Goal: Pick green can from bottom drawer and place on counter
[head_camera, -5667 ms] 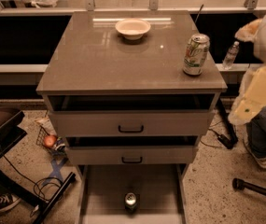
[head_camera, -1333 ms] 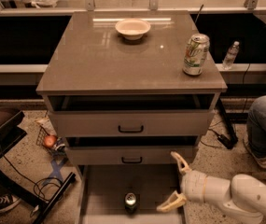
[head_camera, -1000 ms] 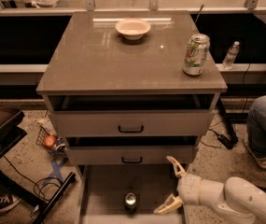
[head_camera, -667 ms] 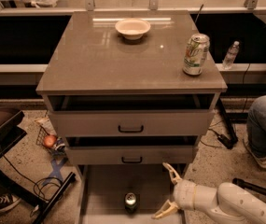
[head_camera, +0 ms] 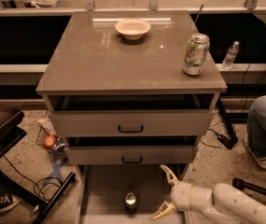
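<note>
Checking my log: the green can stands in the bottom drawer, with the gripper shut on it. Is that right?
No. The camera view shows the gripper open, just beside the green can and not gripping it. The green can does stand in the bottom drawer.

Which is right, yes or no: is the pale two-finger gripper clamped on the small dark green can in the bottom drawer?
No: the gripper hangs open over the bottom drawer, beside the green can, not touching it.

can: dark, silver top
soda can: pale silver-green
bowl: cream
table: glossy grey-brown
gripper: cream, over grey drawer, right of can
</note>
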{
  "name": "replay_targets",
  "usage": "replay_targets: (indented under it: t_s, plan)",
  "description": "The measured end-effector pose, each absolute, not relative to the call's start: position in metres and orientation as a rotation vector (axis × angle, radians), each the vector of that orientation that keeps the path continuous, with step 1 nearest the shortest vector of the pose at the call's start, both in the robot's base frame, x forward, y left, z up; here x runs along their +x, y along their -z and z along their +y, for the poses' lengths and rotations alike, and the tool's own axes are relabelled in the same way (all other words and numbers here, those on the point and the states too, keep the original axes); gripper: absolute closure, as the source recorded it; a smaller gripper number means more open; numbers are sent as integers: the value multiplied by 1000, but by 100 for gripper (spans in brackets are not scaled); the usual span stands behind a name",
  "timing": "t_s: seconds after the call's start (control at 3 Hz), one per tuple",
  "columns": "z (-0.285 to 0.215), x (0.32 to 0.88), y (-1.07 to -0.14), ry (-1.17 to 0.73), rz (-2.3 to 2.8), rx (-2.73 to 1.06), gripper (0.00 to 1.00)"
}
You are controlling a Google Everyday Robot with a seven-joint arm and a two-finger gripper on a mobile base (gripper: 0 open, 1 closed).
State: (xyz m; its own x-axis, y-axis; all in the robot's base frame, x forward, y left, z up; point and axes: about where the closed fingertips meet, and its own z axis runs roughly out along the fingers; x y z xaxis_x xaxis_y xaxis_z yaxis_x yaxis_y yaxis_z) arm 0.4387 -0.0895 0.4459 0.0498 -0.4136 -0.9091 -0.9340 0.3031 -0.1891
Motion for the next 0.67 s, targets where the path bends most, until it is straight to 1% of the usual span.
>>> replay_targets:
  t_s: [0.67]
  plan:
    - [-49,453,-358,-709,1541,-1310,0]
